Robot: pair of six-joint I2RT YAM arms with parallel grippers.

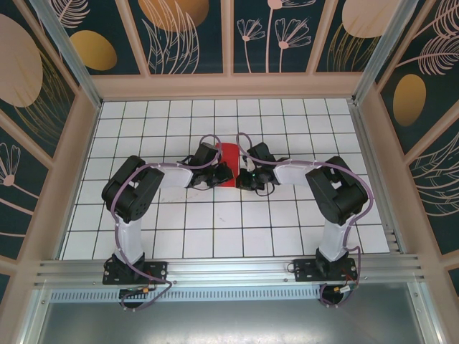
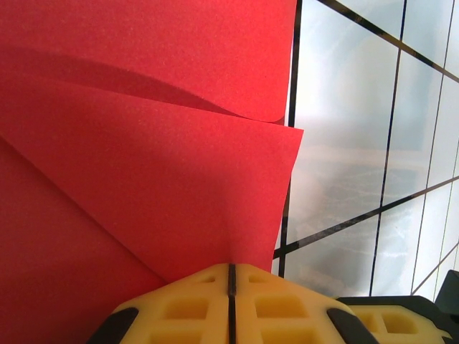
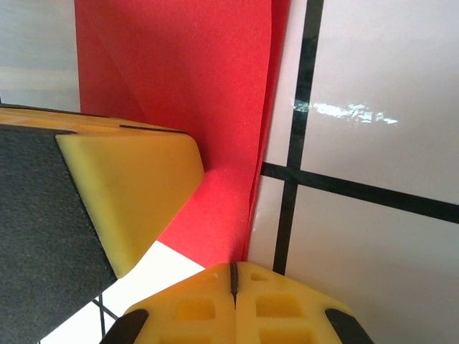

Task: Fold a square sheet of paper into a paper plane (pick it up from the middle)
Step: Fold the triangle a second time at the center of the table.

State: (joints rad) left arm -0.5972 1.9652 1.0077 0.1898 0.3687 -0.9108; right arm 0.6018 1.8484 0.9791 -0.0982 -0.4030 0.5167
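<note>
The square sheet of paper [image 2: 143,179], red and folded, is grasped by left pincer [image 2: 231,271] and right pincer [image 3: 234,269].

a white black-gridded table [image 1: 215,229] sits walled by dark floral panels [image 1: 186,36].

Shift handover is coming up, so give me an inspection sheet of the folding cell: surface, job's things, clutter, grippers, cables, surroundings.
Surface: glossy white table with black grid lines.
Job's things: red paper, partly folded with layered flaps, mid-table between the two grippers.
Clutter: nothing seen.
Grippers: left gripper shut on the red paper; right gripper shut on its edge.
Cables: purple cables run along both arms and loop near the wrists.
Surroundings: dark floral wall panels in pale frames; metal rail at the near edge.
</note>
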